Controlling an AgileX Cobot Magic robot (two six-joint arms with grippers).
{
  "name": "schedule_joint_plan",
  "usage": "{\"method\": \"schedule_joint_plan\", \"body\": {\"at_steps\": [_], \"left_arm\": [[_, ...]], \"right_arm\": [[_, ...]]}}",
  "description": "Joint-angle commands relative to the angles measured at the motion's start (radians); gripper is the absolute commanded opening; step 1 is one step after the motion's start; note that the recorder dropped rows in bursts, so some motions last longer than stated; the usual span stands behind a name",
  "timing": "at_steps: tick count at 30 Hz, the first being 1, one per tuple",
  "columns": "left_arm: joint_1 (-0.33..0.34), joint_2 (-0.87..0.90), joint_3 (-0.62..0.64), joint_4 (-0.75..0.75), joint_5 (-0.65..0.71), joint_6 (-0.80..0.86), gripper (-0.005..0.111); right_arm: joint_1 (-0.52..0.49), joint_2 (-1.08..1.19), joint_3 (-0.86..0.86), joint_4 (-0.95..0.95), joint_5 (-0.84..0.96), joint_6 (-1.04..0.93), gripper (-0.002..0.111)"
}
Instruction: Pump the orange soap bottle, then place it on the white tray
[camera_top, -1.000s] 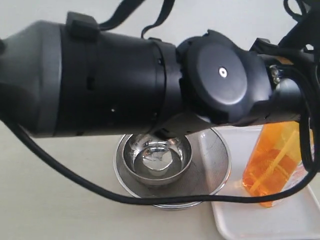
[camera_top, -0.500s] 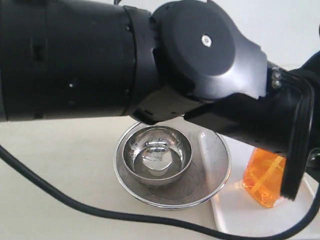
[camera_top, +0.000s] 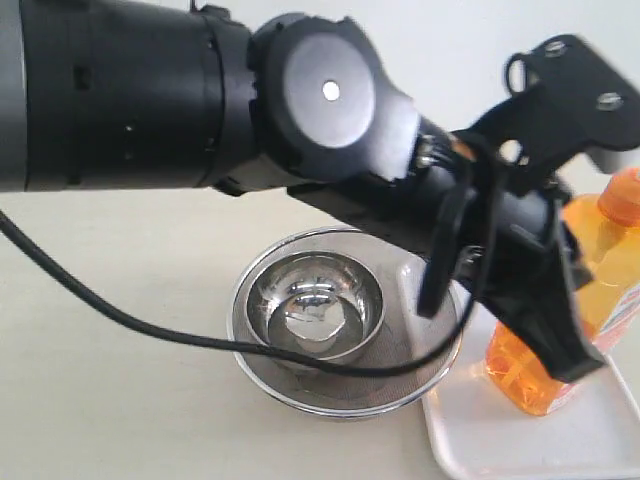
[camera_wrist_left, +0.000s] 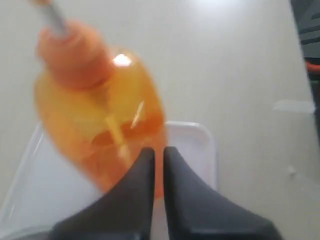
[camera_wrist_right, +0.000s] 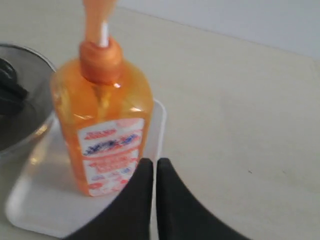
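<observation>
The orange soap bottle (camera_wrist_right: 102, 115) stood upright on the white tray (camera_top: 500, 445), on the side away from the mesh strainer (camera_top: 400, 370) that held the steel bowl (camera_top: 315, 315). So the placing looked done to me. I could not judge from these views whether the pump had been pressed.

My left end effector (camera_wrist_left: 159, 151) had its fingers together, gripping nothing. Its tips sat low against the bottle's body in the left wrist view, and I could not tell whether they touched it. The right end effector (camera_wrist_right: 151, 162) was likewise closed on nothing, and stood clear of the bottle on its label side.

My worry was the left arm (camera_top: 150, 100). The bottle was tall, so a sideways sweep of those closed fingers during a retreat could tip it off the tray or into the strainer. I judged a straight pull away from the bottle to be safer.

A black cable (camera_top: 100, 310) crossed in front of the strainer in the exterior view. If it was resting on the rim, arm motion could drag the strainer across the bench and into the tray. The arm also hid much of the scene.
</observation>
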Motion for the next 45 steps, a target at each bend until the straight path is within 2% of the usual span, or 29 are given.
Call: {"method": "schedule_joint_plan", "body": {"at_steps": [1,4,10,14,19,21,24,26,28,32,36,45], "left_arm": [[0.091,-0.008,0.069,-0.051,-0.079,-0.006,0.005],[0.119,-0.008,0.097,-0.123,-0.133,0.099,0.005],[0.121,0.007,0.112,-0.254,-0.194,0.252,0.005],[0.121,0.046,0.112,-0.369,-0.222,0.371,0.005],[0.135,0.107,0.112,-0.600,-0.205,0.616,0.005],[0.151,0.124,0.112,-0.731,-0.157,0.750,0.005],[0.190,0.142,0.112,-0.966,-0.001,0.993,0.005],[0.216,0.151,0.112,-1.086,0.065,1.092,0.005],[0.229,0.151,0.112,-1.105,0.070,1.154,0.005],[0.240,0.151,0.112,-1.105,0.074,1.154,0.005],[0.240,0.158,0.112,-1.105,0.153,1.207,0.005],[0.240,0.186,0.112,-1.105,0.230,1.237,0.005]], "right_arm": [[0.001,0.003,0.034,0.054,-0.188,0.042,0.000],[0.001,0.005,0.098,-0.034,-0.207,0.170,0.000],[0.001,0.005,0.235,-0.228,-0.290,0.551,0.000],[0.001,0.005,0.291,-0.300,-0.301,0.711,0.000],[0.001,0.005,0.335,-0.335,-0.347,0.823,0.000],[0.001,0.005,0.357,-0.375,-0.354,0.901,0.000],[0.001,0.029,0.392,-0.454,-0.387,1.015,0.000],[0.001,0.059,0.400,-0.496,-0.426,1.039,0.000],[0.001,0.098,0.400,-0.528,-0.425,1.055,0.000],[0.001,0.178,0.400,-0.614,-0.432,1.125,0.000],[0.001,0.266,0.400,-0.702,-0.453,1.197,0.000],[0.001,0.389,0.400,-0.896,-0.489,1.362,0.000]]}}
